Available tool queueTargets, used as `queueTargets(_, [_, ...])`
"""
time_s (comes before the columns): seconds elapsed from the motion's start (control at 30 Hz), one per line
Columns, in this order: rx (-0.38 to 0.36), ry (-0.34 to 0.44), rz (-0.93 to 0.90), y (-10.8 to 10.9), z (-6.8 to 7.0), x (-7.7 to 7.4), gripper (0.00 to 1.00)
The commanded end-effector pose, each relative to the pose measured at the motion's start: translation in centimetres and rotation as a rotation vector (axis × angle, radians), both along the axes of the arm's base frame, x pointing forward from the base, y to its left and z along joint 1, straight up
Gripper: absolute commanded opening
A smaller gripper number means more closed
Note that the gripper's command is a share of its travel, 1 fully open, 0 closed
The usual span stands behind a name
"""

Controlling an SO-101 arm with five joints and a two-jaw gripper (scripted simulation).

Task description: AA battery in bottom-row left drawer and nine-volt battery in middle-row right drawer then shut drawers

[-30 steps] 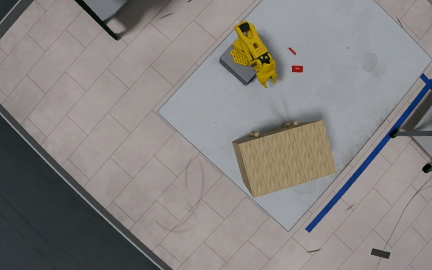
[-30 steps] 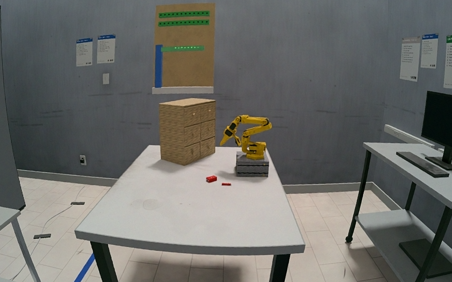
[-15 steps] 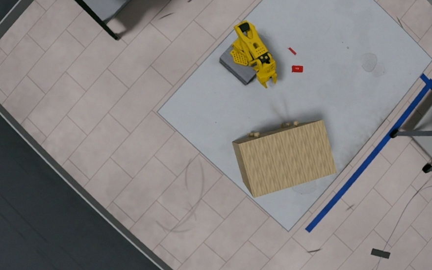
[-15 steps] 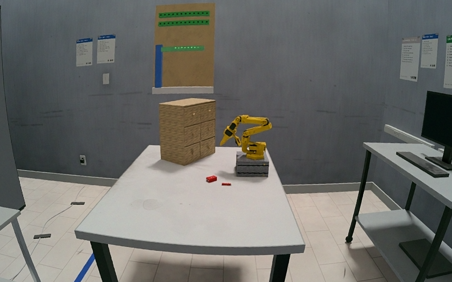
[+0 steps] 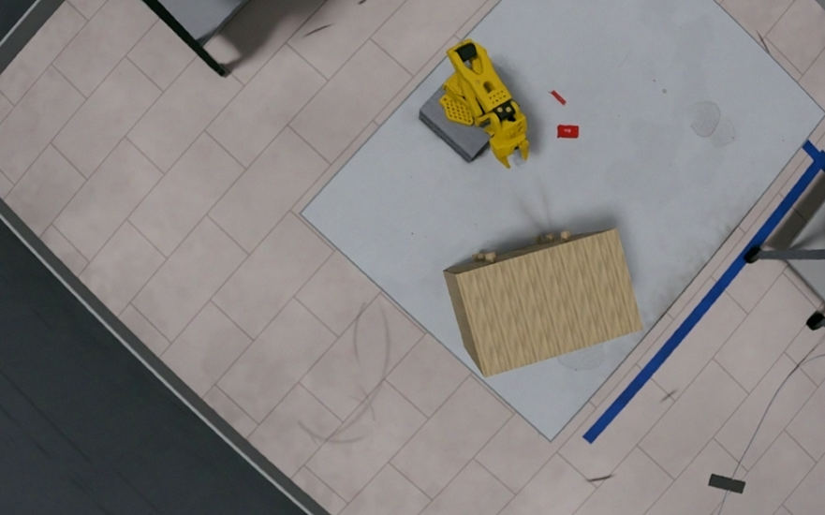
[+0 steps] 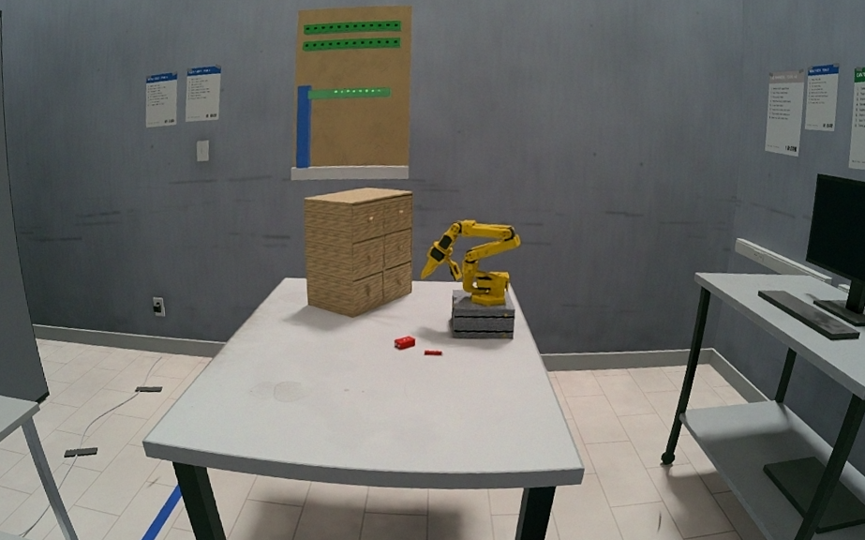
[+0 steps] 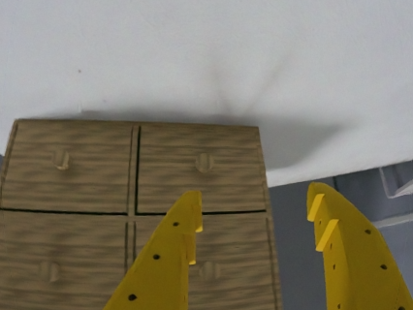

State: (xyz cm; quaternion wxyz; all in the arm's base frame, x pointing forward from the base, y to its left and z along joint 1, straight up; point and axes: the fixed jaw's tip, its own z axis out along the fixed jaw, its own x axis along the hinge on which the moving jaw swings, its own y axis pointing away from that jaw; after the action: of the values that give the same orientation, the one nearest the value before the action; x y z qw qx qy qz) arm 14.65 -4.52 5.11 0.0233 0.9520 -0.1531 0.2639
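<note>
A red box-shaped block (image 5: 567, 131) (image 6: 404, 341) and a thin red stick (image 5: 557, 97) (image 6: 433, 353) lie apart on the table; they look like the nine-volt and the AA battery, but labels are too small to read. The wooden chest (image 5: 551, 298) (image 6: 329, 253) (image 7: 73, 189) has two columns of three drawers, and those in view look shut. The wrist view shows it upside down: the left bottom drawer's knob (image 7: 205, 162) is upper right, the right middle drawer's knob (image 7: 48, 271) lower left. My gripper (image 5: 517, 159) (image 6: 440, 276) (image 7: 254, 190) is open and empty, in front of the chest, clear of it.
The arm stands on a grey block (image 5: 448, 129) (image 6: 482, 320) by the table's edge. The chest stands near a corner of the table (image 5: 652, 158) (image 6: 358, 414). The red things lie off to one side of the arm.
</note>
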Motion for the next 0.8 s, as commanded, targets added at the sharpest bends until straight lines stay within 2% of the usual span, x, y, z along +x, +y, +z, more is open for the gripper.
queueTargets(0.0, [0.052,0.005,-0.079,0.16,-0.42,-0.36,0.21])
queueTargets(0.77, [0.302,-0.060,-0.539,0.14,-0.60,-0.71,0.21])
